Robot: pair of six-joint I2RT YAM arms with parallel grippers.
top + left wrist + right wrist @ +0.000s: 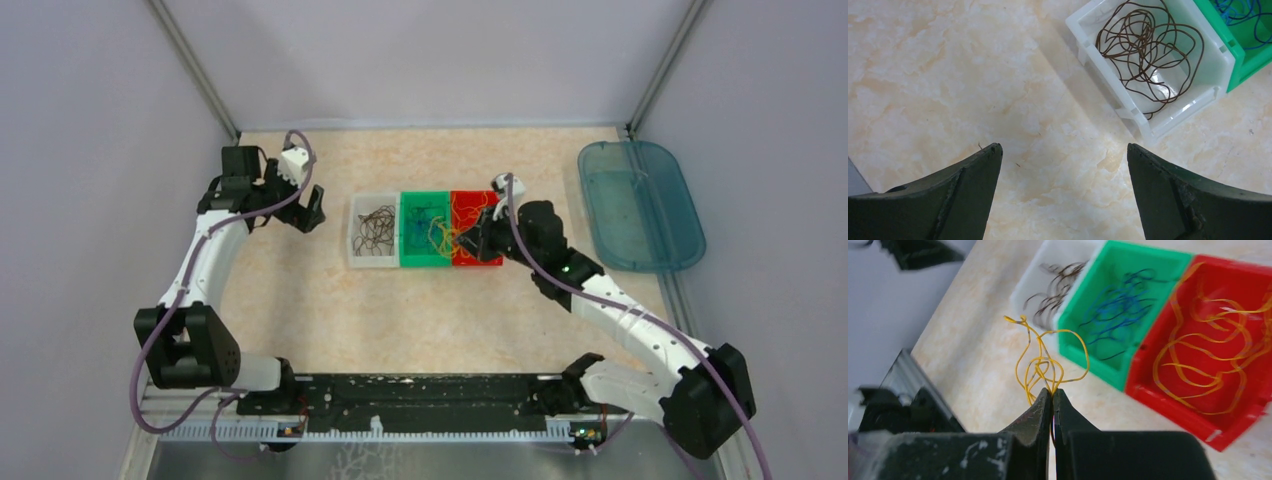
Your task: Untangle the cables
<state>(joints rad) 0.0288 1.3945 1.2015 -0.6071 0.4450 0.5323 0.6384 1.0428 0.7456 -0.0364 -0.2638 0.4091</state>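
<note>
My right gripper point(1052, 391) is shut on a small yellow-orange cable point(1040, 362) and holds it in the air near the bins; from above the gripper point(462, 241) sits over the seam of the green and red bins. Dark brown cables point(1148, 47) lie in the white bin point(357, 240). Blue cables point(1118, 307) lie in the green bin point(424, 260). More yellow-orange cables point(1208, 355) lie in the red bin point(1178, 407). My left gripper point(1063, 150) is open and empty above bare table, left of the white bin point(1153, 131); it also shows from above point(305, 213).
A blue-green oval tray point(640, 205) lies at the far right of the table. Grey walls close the table on three sides. The black base rail point(420, 395) runs along the near edge.
</note>
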